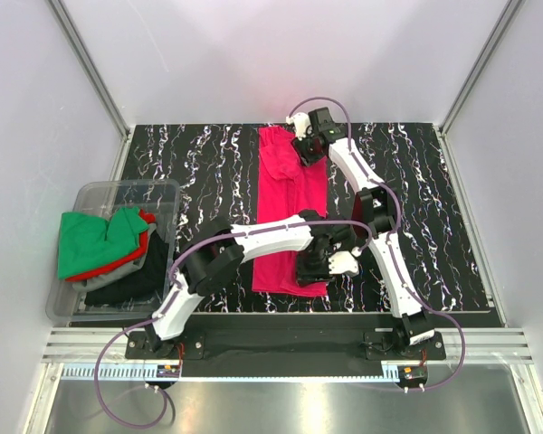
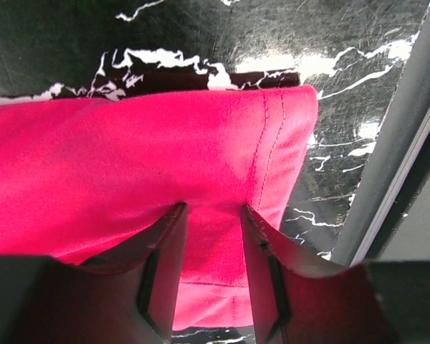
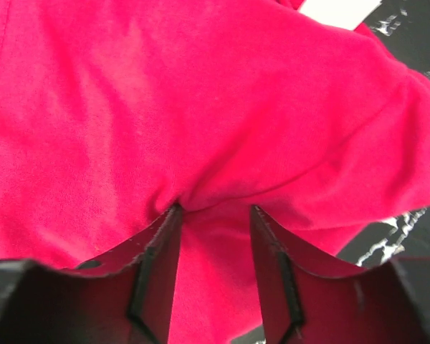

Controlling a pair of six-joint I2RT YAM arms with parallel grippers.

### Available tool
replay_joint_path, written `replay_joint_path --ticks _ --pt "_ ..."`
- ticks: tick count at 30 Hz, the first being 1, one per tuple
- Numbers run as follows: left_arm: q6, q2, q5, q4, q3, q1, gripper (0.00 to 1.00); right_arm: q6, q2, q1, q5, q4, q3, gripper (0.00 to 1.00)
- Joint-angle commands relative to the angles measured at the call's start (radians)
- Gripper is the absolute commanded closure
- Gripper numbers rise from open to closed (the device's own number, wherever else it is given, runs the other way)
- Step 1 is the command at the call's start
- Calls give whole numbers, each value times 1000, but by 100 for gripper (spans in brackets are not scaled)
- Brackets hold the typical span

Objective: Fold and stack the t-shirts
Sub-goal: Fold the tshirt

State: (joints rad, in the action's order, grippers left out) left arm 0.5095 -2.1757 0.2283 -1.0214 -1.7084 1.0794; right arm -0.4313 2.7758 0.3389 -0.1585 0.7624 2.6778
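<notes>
Left gripper [image 2: 213, 209] jaws parted, fingertips resting on near end of crimson t-shirt [image 1: 290, 194]. Right gripper [image 3: 215, 209] jaws likewise released, on far end. Shirt lies as a long strip mid-table [image 1: 208, 163]. Green t-shirt [image 1: 86, 240], red t-shirt [image 1: 110, 268] and dark t-shirt [image 1: 127, 286] heaped in clear bin [image 1: 118, 186], left.

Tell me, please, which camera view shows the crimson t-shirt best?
The top external view. It shows nearly the whole crimson t-shirt, lying as a long folded strip on the table. The left wrist view shows only one stitched corner of it, and the right wrist view only wrinkled cloth filling the picture.
</notes>
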Motion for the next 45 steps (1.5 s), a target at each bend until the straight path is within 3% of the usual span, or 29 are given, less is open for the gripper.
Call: replay_joint_path --ticks 1,5,8,9,11,12,14,15,17,20,29,35,45 --pt "-34 135 -30 58 -5 7 56 29 -149 5 43 -17 4 49" --pt "-72 432 -144 76 67 1 49 210 -455 -44 -13 -46 -145 46" --pt "-129 590 -175 115 147 -22 44 385 -646 -63 -102 -135 -479 45" --pt "-193 622 -200 144 195 -45 43 463 -764 -67 -158 -161 -666 44" --pt "-335 689 -202 165 246 -85 43 525 -870 -69 -226 -160 -842 44" --pt "-395 703 -172 173 298 -140 43 584 -963 -69 -290 -155 -1010 44" --pt "-567 721 -73 196 361 -256 43 638 -1077 -69 -347 -126 -1163 44" --pt "-613 723 -35 205 427 -303 43 690 -1102 -70 -372 -108 -1290 44" --pt "-740 712 82 248 496 -439 44 732 -1145 -70 -443 -46 -1393 46" --pt "-850 663 193 300 623 -553 44 815 -1154 -70 -483 -3 -1623 46" --pt "-1063 625 298 549 883 -584 40 881 -1170 -58 -400 17 -1835 44" --pt "-1131 605 292 667 963 -563 38 898 -1142 14 -417 -28 -1846 44" --pt "-1174 625 269 701 1017 -519 49 931 -1047 106 -406 -87 -1805 44"
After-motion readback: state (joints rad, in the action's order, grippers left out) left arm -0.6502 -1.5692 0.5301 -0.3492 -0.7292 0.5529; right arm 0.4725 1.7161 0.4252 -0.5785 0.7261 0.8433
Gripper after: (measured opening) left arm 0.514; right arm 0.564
